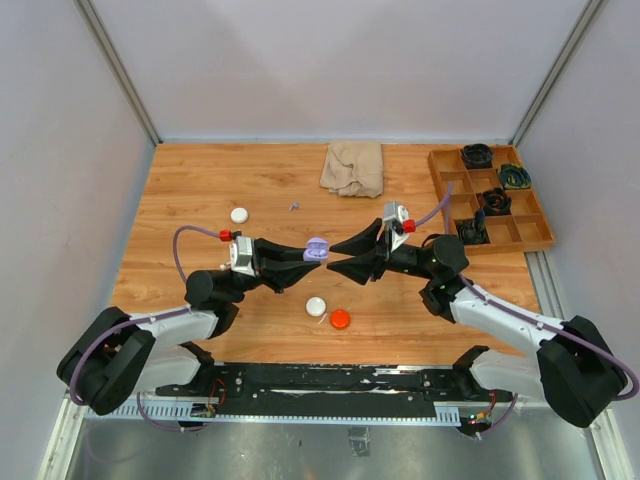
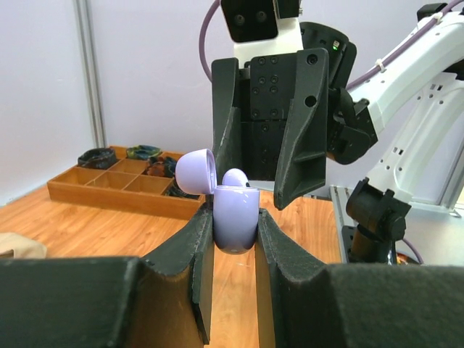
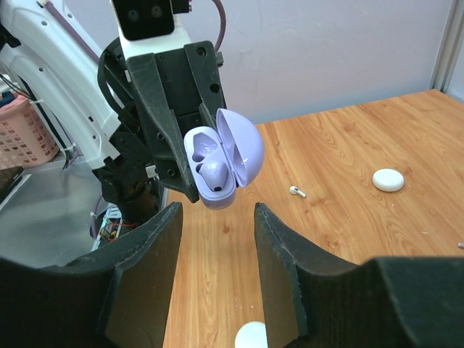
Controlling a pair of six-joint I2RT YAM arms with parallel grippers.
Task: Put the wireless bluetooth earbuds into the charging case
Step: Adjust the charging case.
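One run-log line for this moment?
left hand: shut on open purple charging case | purple earbud: seated in case | right hand: open, empty, facing case

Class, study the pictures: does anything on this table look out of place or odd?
Two tiny stemmed earbuds, one purple and one white, lie loose on the wooden table, apart from the open lilac plastic charging case clamped in the left gripper. Nothing looks spilled or broken.

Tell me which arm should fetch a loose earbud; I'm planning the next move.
Right. Its jaws are open and empty for the earbud; the left jaws clamp the open case.
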